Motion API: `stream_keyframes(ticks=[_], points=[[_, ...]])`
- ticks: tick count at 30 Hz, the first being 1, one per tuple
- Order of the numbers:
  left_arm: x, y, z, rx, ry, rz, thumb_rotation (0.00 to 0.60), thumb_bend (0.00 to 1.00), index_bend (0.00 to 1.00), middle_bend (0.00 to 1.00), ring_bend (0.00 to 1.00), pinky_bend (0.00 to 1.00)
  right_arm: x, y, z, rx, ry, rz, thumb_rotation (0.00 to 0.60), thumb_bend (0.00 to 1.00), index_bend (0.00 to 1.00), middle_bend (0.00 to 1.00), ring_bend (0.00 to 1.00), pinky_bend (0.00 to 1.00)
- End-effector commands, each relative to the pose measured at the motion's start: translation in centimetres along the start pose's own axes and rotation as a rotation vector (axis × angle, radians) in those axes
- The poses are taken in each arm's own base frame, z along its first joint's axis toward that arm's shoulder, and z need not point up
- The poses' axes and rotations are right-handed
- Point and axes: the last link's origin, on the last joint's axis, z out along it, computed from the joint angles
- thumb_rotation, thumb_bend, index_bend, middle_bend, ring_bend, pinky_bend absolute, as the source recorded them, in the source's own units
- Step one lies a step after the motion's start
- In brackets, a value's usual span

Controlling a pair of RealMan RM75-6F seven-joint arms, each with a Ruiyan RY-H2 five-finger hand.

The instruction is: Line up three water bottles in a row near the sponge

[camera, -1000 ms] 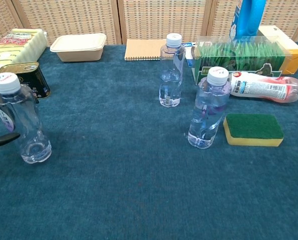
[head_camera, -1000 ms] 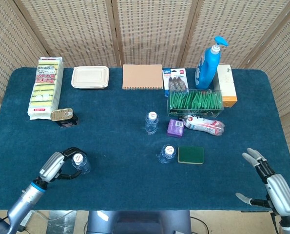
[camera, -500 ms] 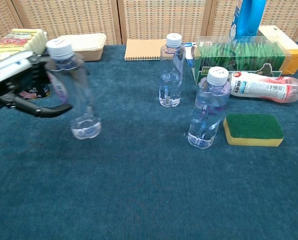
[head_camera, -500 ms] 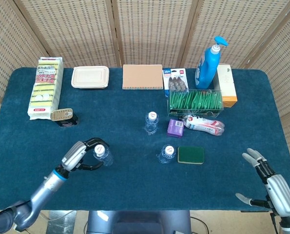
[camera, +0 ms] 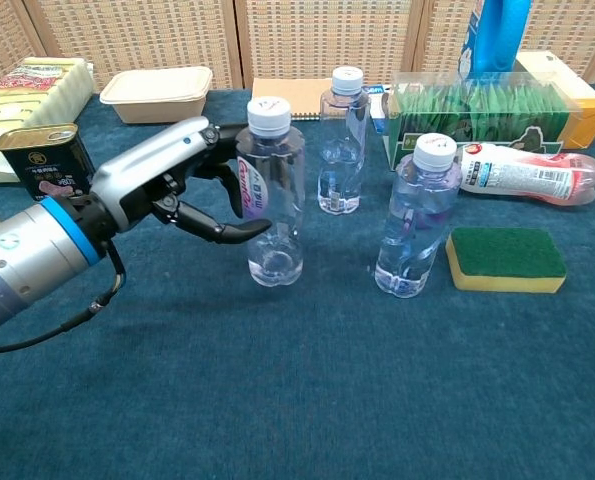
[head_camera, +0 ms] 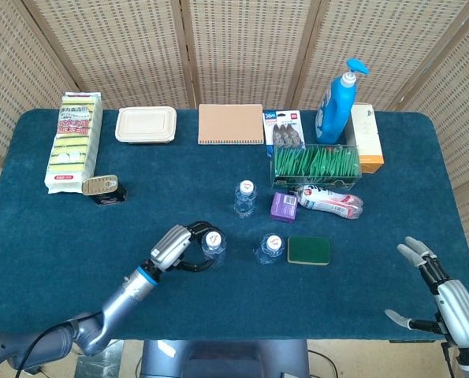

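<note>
The left hand [camera: 177, 185], fingers wrapped round a clear plastic water bottle with white cap [camera: 271, 195], has carried it rightward across the tabletop; the green-and-yellow sponge [camera: 505, 258] lies beyond a second bottle [camera: 415, 220], so the row is forming.

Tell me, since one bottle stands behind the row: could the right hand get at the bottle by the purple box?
Probably yes. The right hand is open at the table's near right edge, and the rear water bottle stands upright; coming round the sponge, the hand must clear the purple box and the front bottle.
</note>
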Motion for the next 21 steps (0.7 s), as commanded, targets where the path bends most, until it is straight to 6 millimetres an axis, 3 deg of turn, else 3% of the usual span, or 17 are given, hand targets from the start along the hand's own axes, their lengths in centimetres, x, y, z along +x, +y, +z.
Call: stream_keyframes(ticks=[1,17,20,21], points=[[-0.8,-0.1,0.5,-0.004,-0.011,0.009,0.600,0.32,0.36,0.40,0.28,0.47,0.1,0.0,0.0,0.002,0.000,0.003,0.600,0.00,0.10,0.04,0.00,0.22],[-2.7,-1.0,1.8,0.022,-0.060,0.052,0.600,0.31,0.36,0.40,0.27,0.45,0.2,-0.1,0.0,0.008,0.000,0.009,0.600,0.00,0.10,0.04,0.00,0.22],[-2.9,-1.1,1.6,0.034,-0.094,0.038,0.600,0.29,0.30,0.34,0.23,0.42,0.2,-0.1,0.0,0.010,0.001,0.009,0.600,0.00,0.10,0.04,0.00,0.22],[-2.9,-1.1,1.6,0.036,-0.099,0.035,0.600,0.28,0.24,0.29,0.20,0.40,0.2,-0.1,0.0,0.010,0.001,0.009,0.600,0.00,0.10,0.04,0.00,0.22]])
